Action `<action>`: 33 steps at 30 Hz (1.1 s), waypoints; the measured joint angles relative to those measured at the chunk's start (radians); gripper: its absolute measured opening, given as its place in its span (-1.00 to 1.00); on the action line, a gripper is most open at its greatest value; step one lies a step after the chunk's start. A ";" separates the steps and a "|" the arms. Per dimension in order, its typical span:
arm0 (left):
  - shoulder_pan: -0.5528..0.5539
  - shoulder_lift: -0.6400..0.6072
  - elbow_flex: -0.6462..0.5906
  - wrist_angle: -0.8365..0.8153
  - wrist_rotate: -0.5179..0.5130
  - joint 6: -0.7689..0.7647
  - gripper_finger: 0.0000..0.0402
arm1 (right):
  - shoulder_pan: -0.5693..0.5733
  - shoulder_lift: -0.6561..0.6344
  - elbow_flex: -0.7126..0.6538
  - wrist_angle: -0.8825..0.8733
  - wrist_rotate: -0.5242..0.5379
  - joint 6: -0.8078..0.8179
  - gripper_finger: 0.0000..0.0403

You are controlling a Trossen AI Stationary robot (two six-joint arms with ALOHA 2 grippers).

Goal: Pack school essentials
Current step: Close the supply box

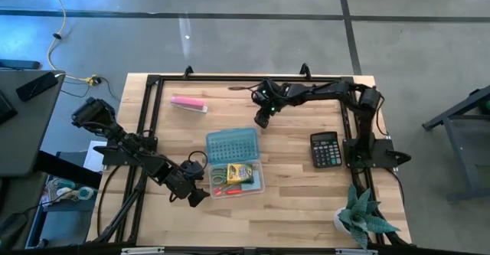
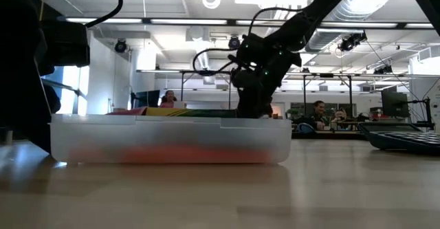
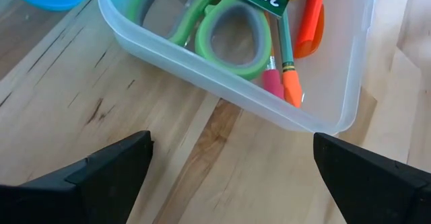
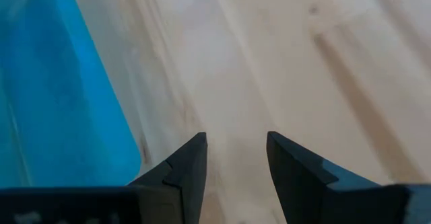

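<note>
A clear plastic box lies mid-table, its blue lid spread flat on its far side. Inside rest green-handled scissors, a green pencil, an orange-red pen and a green-yellow block. A pink piece sits by the pencil tip. My left gripper hovers open at the box's near left corner, touching nothing. My right gripper is open, pointing down over bare wood just off the lid's far right corner.
A pink object lies toward the far left of the table. A black calculator sits right of the box, and a spiky potted plant stands at the near right corner. Bare wood lies between box and calculator.
</note>
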 joint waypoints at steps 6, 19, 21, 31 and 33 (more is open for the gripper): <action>0.000 0.001 0.000 0.000 -0.002 0.000 0.99 | 0.020 -0.067 0.001 -0.014 0.004 -0.037 -0.28; 0.001 0.001 -0.001 -0.001 -0.003 0.008 0.99 | 0.197 -0.068 0.001 -0.022 0.218 -0.119 -0.28; 0.001 0.001 -0.001 -0.002 -0.003 0.011 0.99 | 0.199 -0.068 0.001 -0.022 0.218 -0.123 -0.28; 0.001 0.002 -0.001 0.003 -0.003 0.026 0.99 | 0.205 -0.067 0.001 -0.035 0.147 -0.086 -0.28; 0.001 0.002 -0.002 0.003 -0.003 0.026 0.99 | 0.208 -0.067 0.001 -0.033 0.145 -0.086 -0.28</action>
